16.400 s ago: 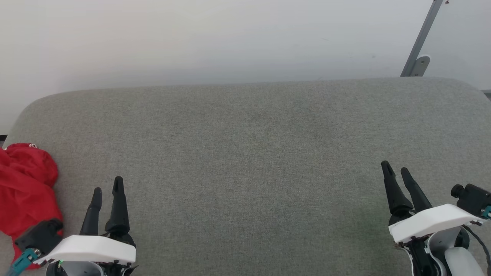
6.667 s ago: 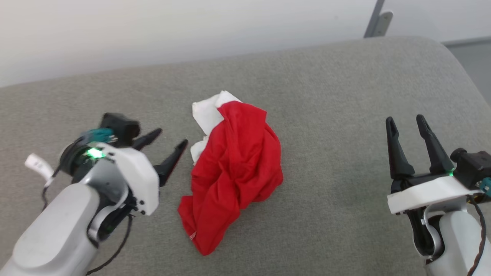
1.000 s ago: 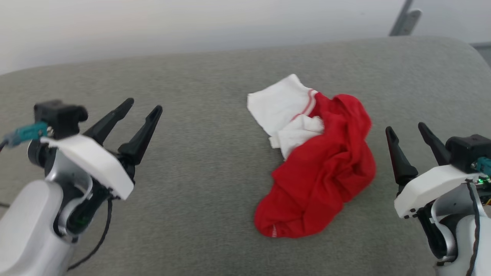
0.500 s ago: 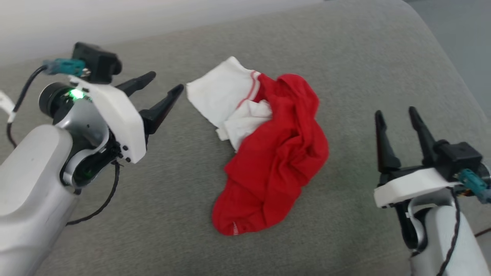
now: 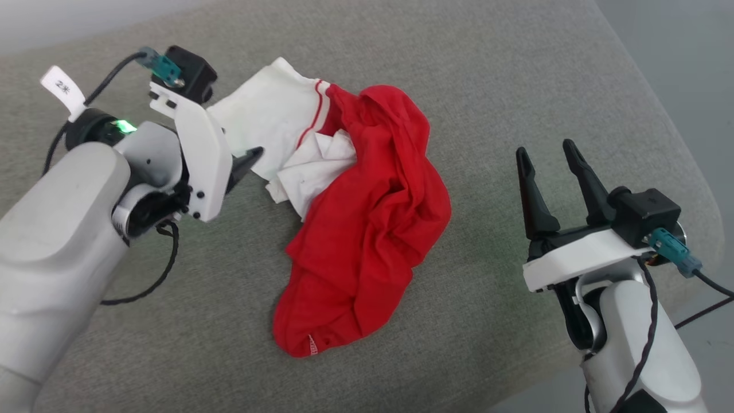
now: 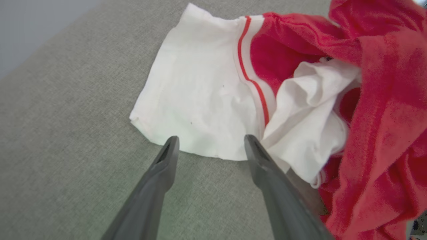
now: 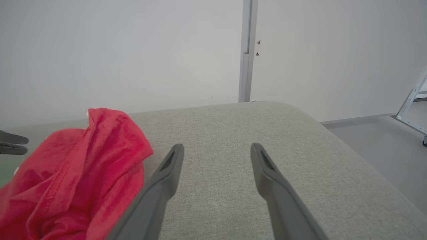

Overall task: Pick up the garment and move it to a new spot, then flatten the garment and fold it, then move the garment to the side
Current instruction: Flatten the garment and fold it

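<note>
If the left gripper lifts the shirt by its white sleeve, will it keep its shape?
Probably not: the shirt lies crumpled in soft folds, so it should hang limp. It looks thin and light; the rest would likely trail after the sleeve. The open left gripper may pinch only one layer.

Surface: grey woven upholstered pad (image 5: 504,74), rounded corner seen at far right | Load: one garment (image 5: 373,229) laid crumpled near the middle, red body bunched in folds, white sleeve (image 5: 269,120) with red stripes spread flat at its far-left end | Contact: garment rested directly on the fabric
</note>
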